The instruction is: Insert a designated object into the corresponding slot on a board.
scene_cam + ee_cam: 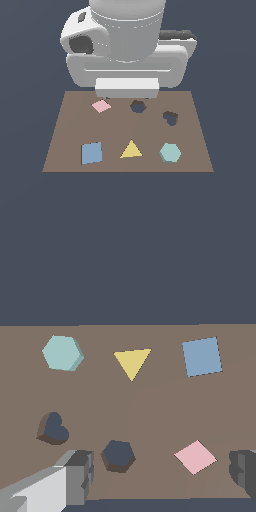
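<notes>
- Fingers [162, 476] of the arm stand wide apart with nothing between them; in the wrist view one grey fingertip [75, 473] sits just beside the hexagon hole [118, 455] and the other lies past the pink diamond [195, 456].
- From the exterior view the fingers themselves are hidden under the white arm, which hangs over the far edge of the board [65, 132].
- Teal hexagon block [170, 152] lies flat on the board, in the near row, at the exterior view's right end, well apart from the hexagon hole.
- Yellow triangle [131, 149] lies beside the teal block, in the middle of that row, and the blue square [91, 153] sits beyond the triangle.
- Hexagon hole is in the far row, almost straight behind the yellow triangle, dark and unfilled.
- Heart-shaped hole [170, 118] lies behind the teal block; the pink diamond lies on the other side of the hexagon hole.
</notes>
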`<state>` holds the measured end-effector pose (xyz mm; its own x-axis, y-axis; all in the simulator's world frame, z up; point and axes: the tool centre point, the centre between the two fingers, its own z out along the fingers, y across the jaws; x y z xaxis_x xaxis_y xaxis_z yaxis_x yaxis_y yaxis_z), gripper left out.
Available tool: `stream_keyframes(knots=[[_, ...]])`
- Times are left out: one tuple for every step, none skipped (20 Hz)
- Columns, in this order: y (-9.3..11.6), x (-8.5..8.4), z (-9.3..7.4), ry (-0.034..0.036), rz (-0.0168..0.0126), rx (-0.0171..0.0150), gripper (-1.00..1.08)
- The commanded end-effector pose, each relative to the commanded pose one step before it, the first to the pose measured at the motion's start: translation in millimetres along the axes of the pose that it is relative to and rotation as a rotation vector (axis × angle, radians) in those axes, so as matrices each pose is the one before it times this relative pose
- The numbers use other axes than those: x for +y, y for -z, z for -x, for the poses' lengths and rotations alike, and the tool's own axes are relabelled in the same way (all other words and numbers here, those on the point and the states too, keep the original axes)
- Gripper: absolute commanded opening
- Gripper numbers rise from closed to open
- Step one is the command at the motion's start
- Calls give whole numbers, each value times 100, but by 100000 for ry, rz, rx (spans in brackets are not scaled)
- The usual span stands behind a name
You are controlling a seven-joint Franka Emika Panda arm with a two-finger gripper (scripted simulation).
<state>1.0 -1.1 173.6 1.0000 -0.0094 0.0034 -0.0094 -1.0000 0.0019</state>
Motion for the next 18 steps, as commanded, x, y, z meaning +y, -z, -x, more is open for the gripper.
stream_keyframes(knots=[[0,1,0,0,0,0,100],[-16,-22,-15,69,0,1,100],[-49,-34,-46,154,-4,-1,100],[-82,-63,-76,267,-6,-1,100],[-115,-91,-107,378,-9,-2,100],[-148,-118,-137,488,-11,-3,100],[-181,-145,-168,598,-13,-3,100],[-214,-170,-198,704,-15,-4,100],[-247,-198,-229,817,-17,-5,100],[-280,-224,-260,926,-19,-5,100],[-313,-251,-291,1036,-21,-6,100],[-346,-278,-322,1147,-22,-6,100],[-378,-305,-352,1256,-23,-7,100],[-409,-331,-382,1362,-23,-8,100],[-439,-355,-410,1463,-23,-8,100],[-467,-380,-438,1562,-23,-9,100],[-494,-403,-464,1657,-22,-10,100],[-520,-425,-490,1748,-20,-11,100]])
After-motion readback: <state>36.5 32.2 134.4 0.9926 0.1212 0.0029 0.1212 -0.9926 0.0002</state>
